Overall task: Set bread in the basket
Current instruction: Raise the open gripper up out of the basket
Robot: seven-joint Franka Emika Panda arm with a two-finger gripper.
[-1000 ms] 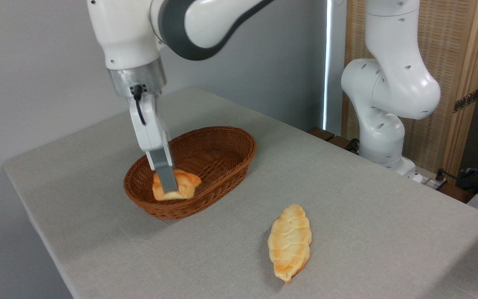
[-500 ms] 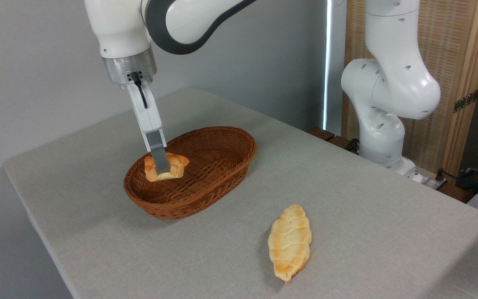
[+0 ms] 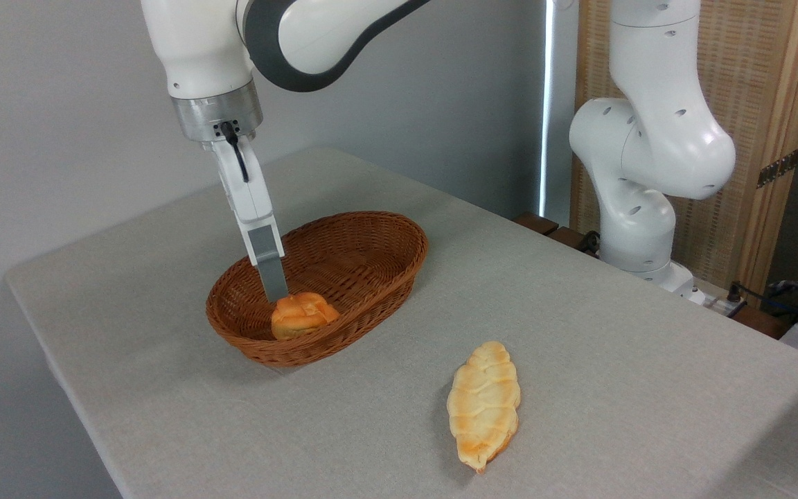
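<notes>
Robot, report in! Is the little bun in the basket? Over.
Gripper above bun, grip unclear. Bun lying in basket. Nothing blocking; braided loaf on table.

basket (image 3: pixel 399 260) right half free | braided loaf (image 3: pixel 483 404) on table front

We are noting a matt grey woven cloth (image 3: pixel 579 346) covering the table; an oval brown wicker basket (image 3: pixel 378 229), coarse-woven, faintly sheeny; a glossy white plastic robot arm (image 3: pixel 655 138) carrying a brushed metal wrist ring (image 3: pixel 215 114); a ribbed wooden screen (image 3: pixel 738 69) behind.
</notes>
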